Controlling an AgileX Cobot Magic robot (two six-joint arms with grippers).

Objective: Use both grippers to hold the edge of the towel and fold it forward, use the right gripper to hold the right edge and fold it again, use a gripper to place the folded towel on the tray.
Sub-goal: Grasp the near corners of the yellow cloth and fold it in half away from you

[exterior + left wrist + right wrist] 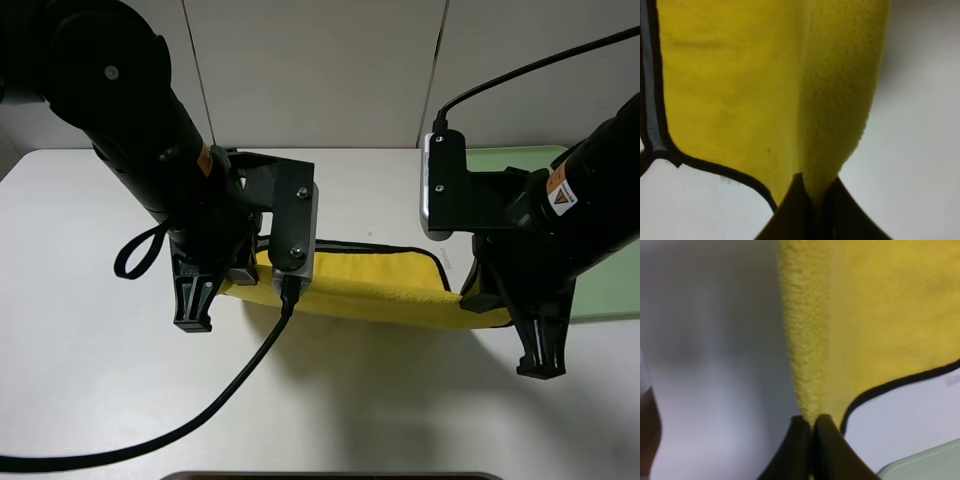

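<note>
close under each wrist camera, black jaws were pressed together on a ridge of yellow plush. the left gripper (pixel 812 195) pinched the towel (pixel 370 285) at one end and the right gripper (pixel 812 422) pinched it at the other. from the high camera, the towel hung as a sagging band between the two arms. its long axis ran left to right over the white table (pixel 80 380), and it seemed to be lifted at both pinches. the edge of the towel (pixel 715 170), piped in black, curled away just beside the left jaws rather than between them. the forward fold looked to depend on both ends travelling together, square to that axis. the tray (pixel 605 285) lay beyond the right arm, so that arm was nearer to it.
</note>
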